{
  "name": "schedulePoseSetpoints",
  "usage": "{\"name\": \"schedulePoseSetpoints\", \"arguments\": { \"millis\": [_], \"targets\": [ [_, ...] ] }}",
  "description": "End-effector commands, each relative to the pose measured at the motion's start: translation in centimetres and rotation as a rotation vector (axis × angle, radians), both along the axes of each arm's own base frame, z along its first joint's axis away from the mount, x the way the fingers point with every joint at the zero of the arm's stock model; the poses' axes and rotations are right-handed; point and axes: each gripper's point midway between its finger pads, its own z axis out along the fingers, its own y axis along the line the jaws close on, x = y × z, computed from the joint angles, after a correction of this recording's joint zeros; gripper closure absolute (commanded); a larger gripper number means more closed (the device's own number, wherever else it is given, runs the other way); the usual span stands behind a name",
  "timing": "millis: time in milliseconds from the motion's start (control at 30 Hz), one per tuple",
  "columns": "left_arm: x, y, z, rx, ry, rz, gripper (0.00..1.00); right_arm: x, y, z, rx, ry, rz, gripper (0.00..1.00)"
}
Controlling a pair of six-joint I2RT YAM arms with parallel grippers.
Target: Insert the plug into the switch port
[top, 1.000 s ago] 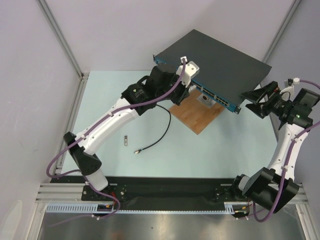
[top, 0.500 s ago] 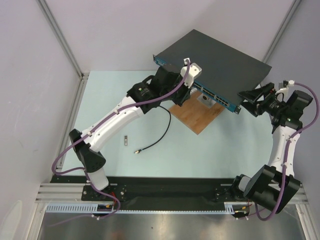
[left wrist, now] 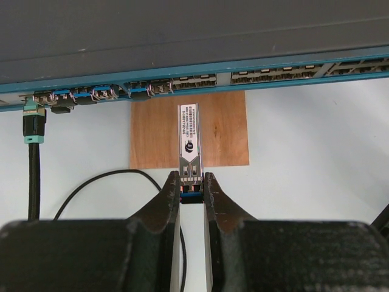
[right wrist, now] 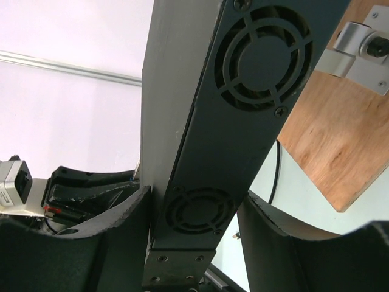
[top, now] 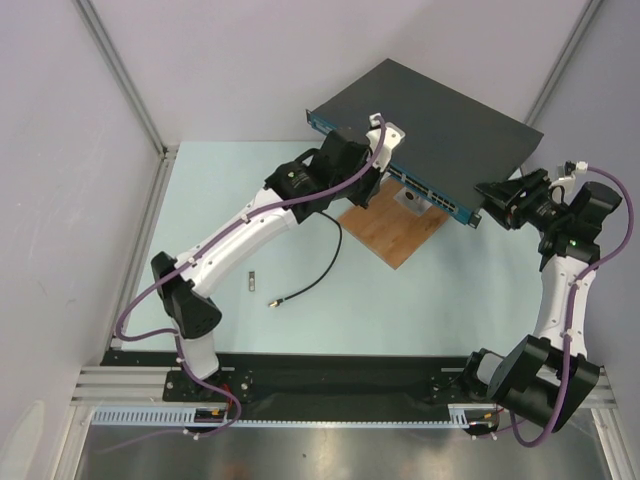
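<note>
The switch lies at the back, its black top up and its blue port face toward me. My left gripper is shut on the plug, a slim silver module with a label. The plug points at the port row and stops a short way in front of it, over the wooden board. In the top view the left gripper is at the left part of the switch's front. My right gripper is closed on the switch's right end, with the fan-vent face between its fingers.
A black cable with a teal boot is plugged in at the left of the port row. A loose black cable and a small metal piece lie on the pale mat. A metal bracket sits on the board.
My left arm has stretched forward and brought the plug closer to the port face. My right gripper has closed on the switch's right end.
</note>
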Motion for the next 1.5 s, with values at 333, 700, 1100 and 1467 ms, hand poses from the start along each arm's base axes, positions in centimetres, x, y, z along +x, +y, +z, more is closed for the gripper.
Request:
{"name": "schedulePoseSetpoints", "arguments": {
  "millis": [333,700,1100,1467],
  "targets": [
    [0.9,-1.1,2.8,-0.072,-0.035,0.023,1.00,-0.1,0.6,1.1,-0.070,-0.084,0.004,1.00],
    [1.5,-1.7,1.9,-0.060,-0.030,0.026,1.00,-0.1,0.6,1.2,-0.076,-0.083,0.015,1.00],
    [2.3,-1.8,2.7,-0.073,-0.060,0.038,1.00,0.1,0.6,1.0,-0.079,-0.083,0.016,1.00],
    [3.1,-1.4,2.6,-0.047,-0.080,0.051,1.00,0.0,0.6,1.1,-0.081,-0.085,0.020,1.00]
  ]
}}
